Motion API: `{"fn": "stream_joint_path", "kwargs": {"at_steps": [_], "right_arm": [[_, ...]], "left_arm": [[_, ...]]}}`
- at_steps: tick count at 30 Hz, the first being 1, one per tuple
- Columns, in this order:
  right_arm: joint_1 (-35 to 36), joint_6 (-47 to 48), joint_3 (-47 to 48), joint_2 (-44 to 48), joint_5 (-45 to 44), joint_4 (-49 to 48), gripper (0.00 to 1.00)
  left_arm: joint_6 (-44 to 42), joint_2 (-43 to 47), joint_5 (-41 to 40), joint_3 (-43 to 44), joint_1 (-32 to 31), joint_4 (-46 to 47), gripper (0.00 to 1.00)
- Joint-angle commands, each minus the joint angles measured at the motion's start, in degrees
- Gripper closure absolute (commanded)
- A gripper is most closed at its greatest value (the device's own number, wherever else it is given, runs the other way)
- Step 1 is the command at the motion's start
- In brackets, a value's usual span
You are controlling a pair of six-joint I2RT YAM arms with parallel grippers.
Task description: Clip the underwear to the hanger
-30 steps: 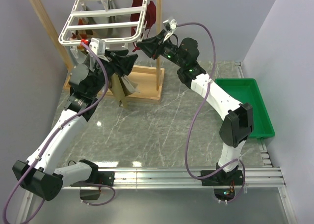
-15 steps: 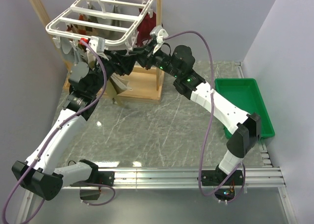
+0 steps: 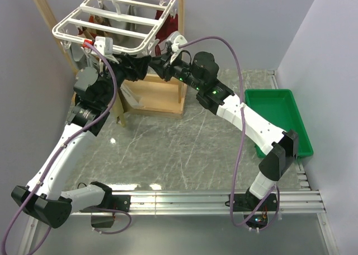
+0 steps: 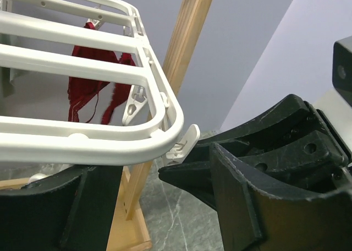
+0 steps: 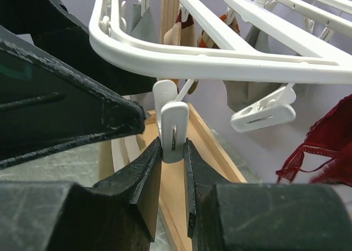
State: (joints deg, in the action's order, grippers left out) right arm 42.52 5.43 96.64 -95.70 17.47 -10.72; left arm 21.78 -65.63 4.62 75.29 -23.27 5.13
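Observation:
The white grid hanger (image 3: 140, 45) hangs from the wooden stand. My right gripper (image 3: 152, 62) is under its near corner. In the right wrist view it (image 5: 173, 146) is shut on a dangling white clip (image 5: 174, 130), with one finger pressed on each side. My left gripper (image 3: 139, 70) faces it closely. In the left wrist view its jaws (image 4: 151, 163) stand wide apart with nothing between them, just below the hanger's rim (image 4: 82, 141) and the clip (image 4: 184, 145). The tan underwear (image 3: 118, 112) hangs below my left wrist. Its top is hidden, so I cannot tell what holds it.
The wooden stand (image 3: 182, 48) has a post and base right behind the grippers. A dark red garment (image 4: 93, 91) and grey garments (image 5: 247, 94) hang from other clips. A green tray (image 3: 279, 121) sits at the right.
The hanger has swung to the left. Both grippers moved left with it, and the right one came in under its near corner. The tan underwear shifted left below the left arm.

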Motion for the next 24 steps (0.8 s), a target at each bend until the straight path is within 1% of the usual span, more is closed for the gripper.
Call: {"fn": "stream_joint_path", "kwargs": {"at_steps": [1, 5, 13, 16, 18, 24], "right_arm": [[1.42, 1.60, 3.38, 1.04, -0.78, 3.16, 1.00], [1.69, 1.86, 2.94, 1.13, -0.60, 2.99, 1.00], [2.04, 2.13, 2.59, 1.39, -0.25, 2.99, 1.00], [2.04, 1.86, 2.68, 1.31, -0.51, 2.99, 1.00], [2.04, 1.69, 2.50, 1.39, -0.25, 2.81, 1.00], [2.21, 1.86, 2.15, 1.57, 0.37, 2.72, 1.00]], "left_arm": [[0.11, 0.06, -0.76, 1.80, 0.06, 2.87, 0.32], [0.02, -0.20, -0.32, 0.04, -0.02, 6.21, 0.32], [2.65, -3.28, -1.46, -0.14, 0.06, 8.23, 0.32], [3.70, -3.11, -1.72, -1.89, -0.02, 10.16, 0.32], [3.88, -2.40, -1.81, -3.47, -0.02, 13.67, 0.32], [4.41, -1.88, -2.95, -5.94, -0.02, 17.90, 0.36]]}}
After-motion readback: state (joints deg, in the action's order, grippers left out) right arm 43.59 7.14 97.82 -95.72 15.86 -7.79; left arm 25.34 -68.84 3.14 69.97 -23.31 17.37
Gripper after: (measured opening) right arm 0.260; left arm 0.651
